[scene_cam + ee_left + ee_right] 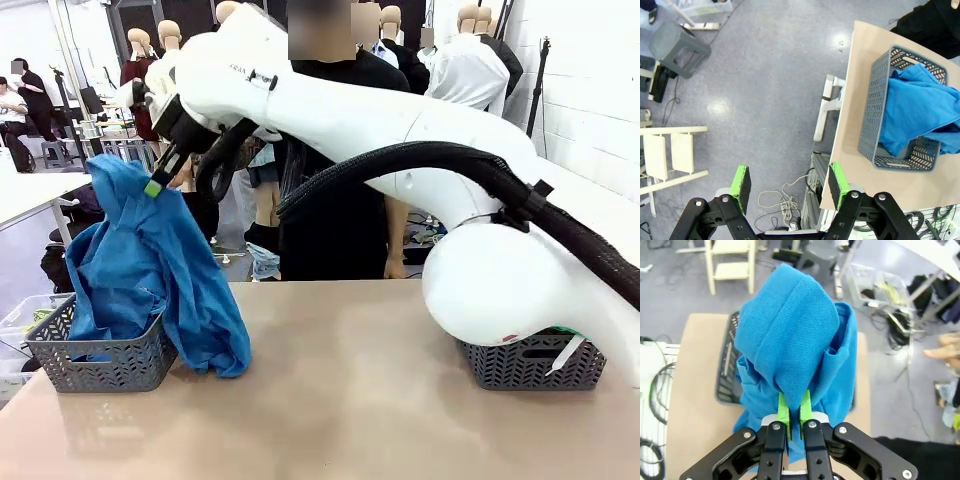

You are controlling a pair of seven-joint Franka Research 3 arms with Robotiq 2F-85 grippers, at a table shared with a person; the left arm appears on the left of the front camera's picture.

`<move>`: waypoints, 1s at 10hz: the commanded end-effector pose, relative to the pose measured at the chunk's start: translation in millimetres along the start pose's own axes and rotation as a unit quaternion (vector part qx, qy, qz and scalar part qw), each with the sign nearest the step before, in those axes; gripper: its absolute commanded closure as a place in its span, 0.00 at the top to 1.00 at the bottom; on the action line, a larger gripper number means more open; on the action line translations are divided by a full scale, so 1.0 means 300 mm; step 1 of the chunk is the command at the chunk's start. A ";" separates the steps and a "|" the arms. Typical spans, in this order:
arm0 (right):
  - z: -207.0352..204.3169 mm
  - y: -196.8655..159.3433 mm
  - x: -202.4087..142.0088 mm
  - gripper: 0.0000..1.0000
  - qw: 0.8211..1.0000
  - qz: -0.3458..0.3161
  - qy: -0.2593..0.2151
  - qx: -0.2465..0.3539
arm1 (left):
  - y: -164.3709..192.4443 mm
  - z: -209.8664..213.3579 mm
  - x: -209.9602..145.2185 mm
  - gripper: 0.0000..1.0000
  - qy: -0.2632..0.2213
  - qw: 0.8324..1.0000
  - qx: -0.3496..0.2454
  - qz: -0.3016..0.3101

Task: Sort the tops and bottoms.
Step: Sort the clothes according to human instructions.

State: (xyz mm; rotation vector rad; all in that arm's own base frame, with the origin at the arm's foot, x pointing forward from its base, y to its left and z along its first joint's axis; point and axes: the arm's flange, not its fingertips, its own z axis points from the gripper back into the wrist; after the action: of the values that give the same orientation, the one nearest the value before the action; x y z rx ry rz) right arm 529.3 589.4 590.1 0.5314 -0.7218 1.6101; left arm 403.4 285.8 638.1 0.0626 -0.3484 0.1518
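Up there, a bright blue garment (150,270) hangs pinched in the right gripper (155,184), draping into the grey basket (100,362) at the table's (350,400) left edge and spilling over its rim. The left gripper (790,186) hovers spread and empty off that edge.

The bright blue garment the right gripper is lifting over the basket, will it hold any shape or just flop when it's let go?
Probably flop: the bright blue garment hangs in loose folds from the right gripper, pinched at one small spot. It likely slumps where it lands; part already drapes over the grey basket wall onto the table, so it may trail outside. It seems light, since a small pinch carries it.
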 end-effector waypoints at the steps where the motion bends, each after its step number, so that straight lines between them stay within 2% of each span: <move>1: -0.353 -0.725 0.530 0.00 0.998 -0.011 0.007 0.059 | -0.001 0.002 -0.010 0.81 0.002 1.000 0.009 0.003; 3: -0.488 -0.816 0.555 0.00 0.994 -0.027 0.047 0.091 | -0.001 0.002 -0.010 0.81 0.002 1.000 0.009 0.003; 4: -0.535 -0.867 0.571 0.00 0.993 -0.029 0.085 0.078 | -0.001 0.002 -0.010 0.81 0.002 1.000 0.009 0.003; 5: -0.512 -0.875 0.572 0.00 0.994 -0.025 0.094 0.059 | -0.001 0.002 -0.010 0.81 0.002 1.000 0.009 0.003; 6: -0.167 0.031 -0.116 0.00 0.996 -0.023 0.046 0.074 | -0.001 0.002 -0.010 0.81 0.002 1.000 0.009 0.003; 10: -0.167 0.031 -0.116 0.00 0.996 -0.023 0.046 0.074 | -0.001 0.002 -0.010 0.81 0.002 1.000 0.009 0.003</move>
State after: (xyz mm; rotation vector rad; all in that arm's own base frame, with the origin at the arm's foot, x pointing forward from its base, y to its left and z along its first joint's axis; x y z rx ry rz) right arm 528.5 599.5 527.9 0.5530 -0.5100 1.6457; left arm 403.4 285.9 638.0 0.0625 -0.3483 0.1519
